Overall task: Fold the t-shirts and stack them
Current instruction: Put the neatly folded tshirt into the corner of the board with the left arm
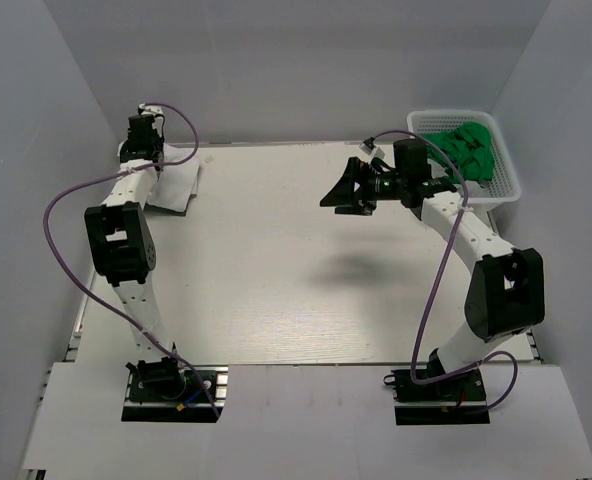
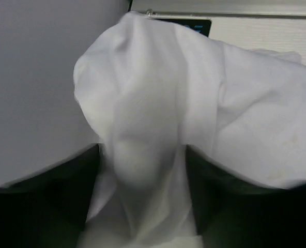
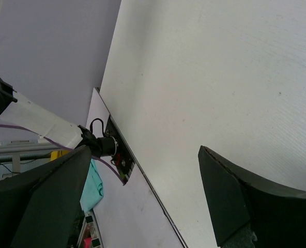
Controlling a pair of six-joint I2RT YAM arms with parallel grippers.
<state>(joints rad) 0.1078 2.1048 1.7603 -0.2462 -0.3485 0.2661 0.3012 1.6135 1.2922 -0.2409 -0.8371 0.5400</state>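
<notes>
A white t-shirt [image 1: 179, 186] lies bunched at the table's far left corner, partly under my left arm. My left gripper [image 1: 144, 140] is right over it. In the left wrist view the white t-shirt [image 2: 204, 103] fills the frame, and a loose fold of it hangs in my left gripper [image 2: 142, 150], whose jaws stand apart. A green t-shirt [image 1: 468, 148] lies crumpled in the white basket [image 1: 506, 190] at the far right. My right gripper [image 1: 344, 195] hovers open above the table, left of the basket, and holds nothing; in its wrist view the right gripper [image 3: 144, 150] has only bare table between its fingers.
Grey walls close in the table on the left, back and right. The left arm's base [image 3: 107, 145] and its purple cable show in the right wrist view, with a teal cloth [image 3: 93, 183] lying beyond the table's near edge.
</notes>
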